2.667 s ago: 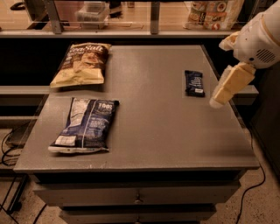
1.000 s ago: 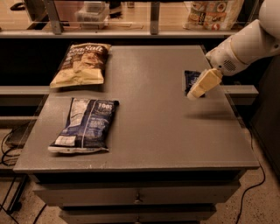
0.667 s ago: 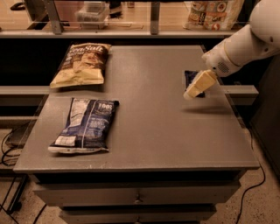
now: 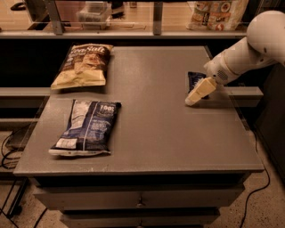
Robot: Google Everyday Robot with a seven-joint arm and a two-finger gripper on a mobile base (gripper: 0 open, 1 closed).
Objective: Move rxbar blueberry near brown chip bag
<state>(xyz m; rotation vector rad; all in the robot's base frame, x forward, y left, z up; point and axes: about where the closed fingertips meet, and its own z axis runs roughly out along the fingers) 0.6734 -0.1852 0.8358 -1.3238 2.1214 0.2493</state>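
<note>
The rxbar blueberry (image 4: 193, 80), a small dark navy bar, lies flat near the table's right edge, partly covered by my gripper. My gripper (image 4: 197, 93), cream-coloured, reaches in from the right on a white arm (image 4: 249, 49); its tip is low over the near end of the bar, close to the tabletop. The brown chip bag (image 4: 82, 64), dark brown on top and tan-yellow below, lies at the table's far left, well away from the bar.
A large dark blue chip bag (image 4: 87, 127) with white print lies at the front left of the grey table (image 4: 156, 133). A shelf behind a glass pane holds packages (image 4: 218, 13) at the back. Cables lie on the floor to the left and right.
My gripper has moved from off the table's right edge leftward and down onto the rxbar blueberry. The bags have not moved.
</note>
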